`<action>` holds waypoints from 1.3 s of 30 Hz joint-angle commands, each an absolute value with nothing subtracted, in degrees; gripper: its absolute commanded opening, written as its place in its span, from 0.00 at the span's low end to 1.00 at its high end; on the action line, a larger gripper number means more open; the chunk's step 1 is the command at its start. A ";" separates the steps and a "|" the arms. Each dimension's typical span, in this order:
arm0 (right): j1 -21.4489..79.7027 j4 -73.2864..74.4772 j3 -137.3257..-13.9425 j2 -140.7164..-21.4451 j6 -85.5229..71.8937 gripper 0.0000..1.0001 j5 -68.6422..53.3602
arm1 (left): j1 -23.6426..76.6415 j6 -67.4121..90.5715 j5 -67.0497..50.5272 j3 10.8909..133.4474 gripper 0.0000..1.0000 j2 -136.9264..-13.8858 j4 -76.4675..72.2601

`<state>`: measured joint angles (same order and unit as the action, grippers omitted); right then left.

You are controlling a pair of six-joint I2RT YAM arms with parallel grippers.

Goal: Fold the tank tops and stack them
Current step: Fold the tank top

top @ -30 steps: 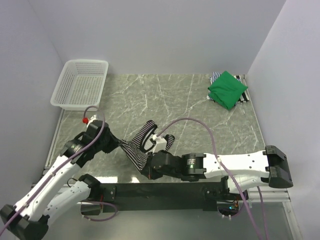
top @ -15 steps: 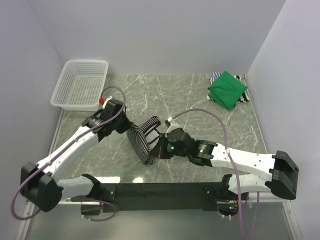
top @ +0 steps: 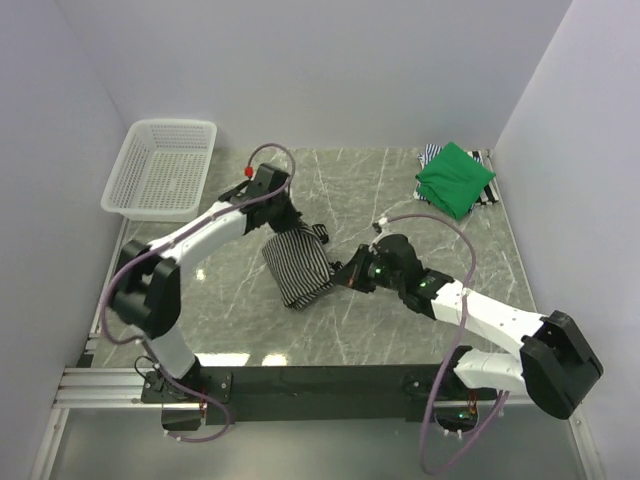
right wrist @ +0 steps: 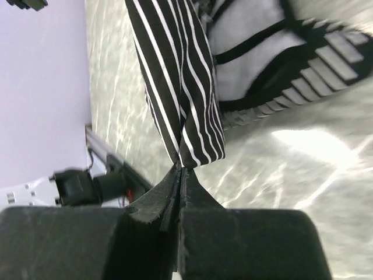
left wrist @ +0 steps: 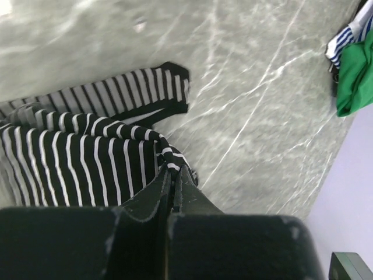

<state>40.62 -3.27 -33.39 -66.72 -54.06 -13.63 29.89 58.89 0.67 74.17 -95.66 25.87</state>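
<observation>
Both claws are on the black-and-white striped tank top (top: 298,265), bunched on the marble table (top: 400,215) just off centre towards 8 o'clock. The left gripper (left wrist: 173,169) has its fingers pinched tight on a fold at the garment's 12 o'clock edge, with a strap trailing past it. The right gripper (right wrist: 180,167) is clamped just as narrowly on the corner at the garment's 4 o'clock side, and cloth hangs from the tips. Out at the table's 2 o'clock corner the green tank top (top: 455,178) sits folded on the blue-and-white striped tank top (left wrist: 344,36), well apart from the arms. The white mesh basket (top: 160,168) is at 10 o'clock.
</observation>
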 commanded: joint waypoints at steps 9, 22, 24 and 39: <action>25.58 -15.73 -26.98 -76.29 -51.15 0.33 -25.05 | 29.71 54.41 -9.14 89.82 0.36 -115.75 11.27; 28.54 3.07 -36.20 -63.09 -44.12 0.47 -8.18 | 27.16 50.71 -0.26 80.37 0.42 -95.83 19.76; 30.92 3.16 -39.54 -66.16 -43.51 0.47 -8.35 | 26.90 50.71 -0.18 76.48 0.36 -93.00 20.48; 29.09 -3.43 -37.88 -87.88 -48.08 0.41 -9.41 | 23.56 45.09 -12.83 73.38 0.41 -107.04 13.97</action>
<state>30.59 -0.86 -37.80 -86.65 -47.44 -10.52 25.65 47.35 -9.65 68.29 -105.01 15.88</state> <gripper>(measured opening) 0.413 0.400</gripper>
